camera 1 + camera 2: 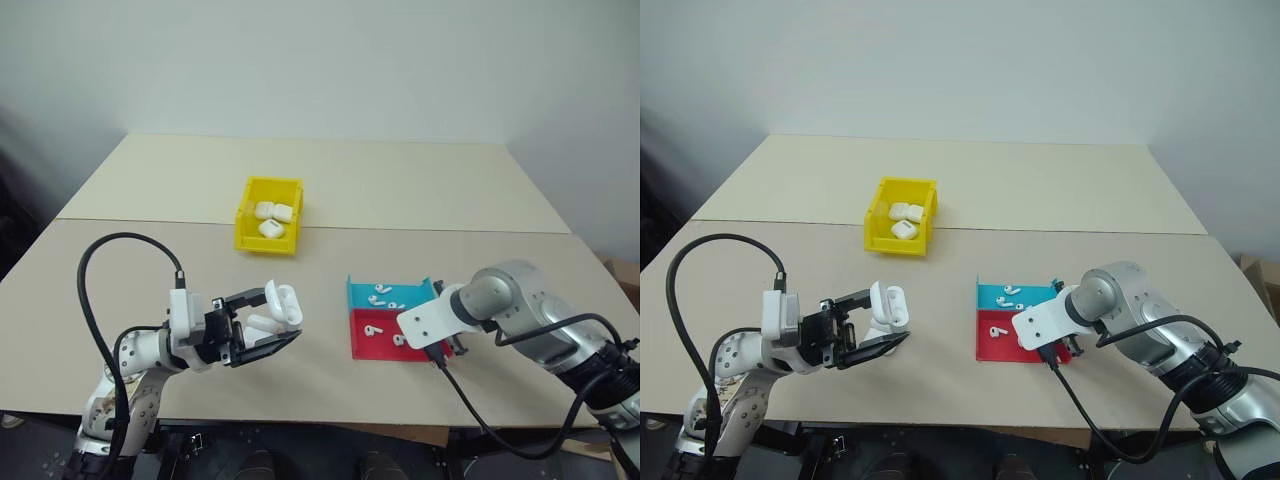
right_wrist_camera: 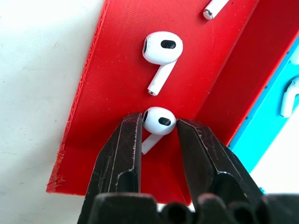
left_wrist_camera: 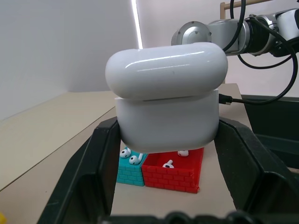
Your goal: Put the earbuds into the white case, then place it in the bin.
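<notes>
My left gripper [image 1: 272, 322] is shut on a white case [image 3: 166, 119], holding it above the table's front left with the lid [image 1: 285, 302] tipped up. My right gripper [image 2: 158, 124] points down into the red tray [image 2: 117, 93], and its two fingertips press on either side of one earbud [image 2: 159, 120]. Another earbud [image 2: 161, 49] lies loose just beyond it. More earbuds [image 1: 385, 297] rest on the teal tray [image 1: 360, 291]. The yellow bin [image 1: 250, 228] stands at the table's middle, beyond both grippers.
Three white cases [image 1: 272, 218] lie inside the bin. The red tray [image 1: 362, 346] and the teal tray sit side by side between the two arms. A black cable [image 1: 470, 405] hangs from the right wrist over the table's front edge.
</notes>
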